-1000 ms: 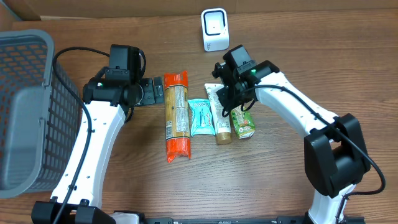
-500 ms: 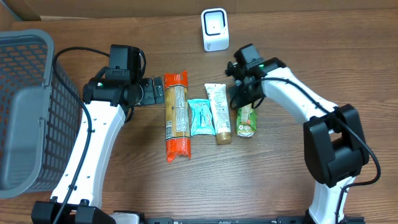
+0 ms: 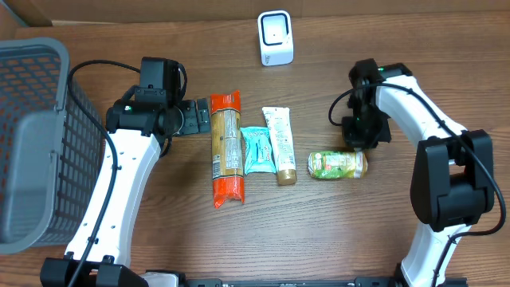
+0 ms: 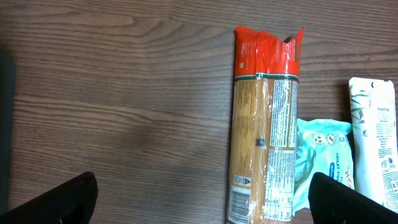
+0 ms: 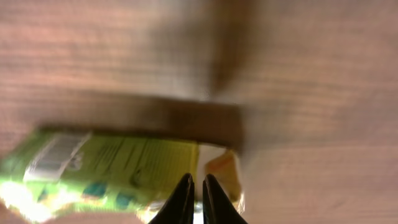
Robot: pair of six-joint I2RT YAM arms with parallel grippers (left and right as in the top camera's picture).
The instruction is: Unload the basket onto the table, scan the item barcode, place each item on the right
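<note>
A green pouch (image 3: 337,164) lies on its side on the table, right of the row of items. My right gripper (image 3: 361,146) is over the pouch's right end, its jaws shut on the thin edge of the pouch (image 5: 118,171); the right wrist view is blurred, and my gripper (image 5: 198,185) shows only a sliver between its tips. The white scanner (image 3: 275,37) stands at the back of the table. My left gripper (image 3: 201,117) rests open beside the top of a spaghetti packet (image 3: 226,147), with the packet (image 4: 264,124) lying ahead of the wide-open gripper (image 4: 202,205).
A teal wipes pack (image 3: 257,150) and a white tube (image 3: 280,143) lie between the spaghetti and the pouch. A grey mesh basket (image 3: 32,135) fills the left side. A cardboard wall runs along the back edge.
My right gripper swung right, away from the row, dragging the green pouch with it. The pouch turned from upright beside the tube to lying sideways. The left arm stayed still.
</note>
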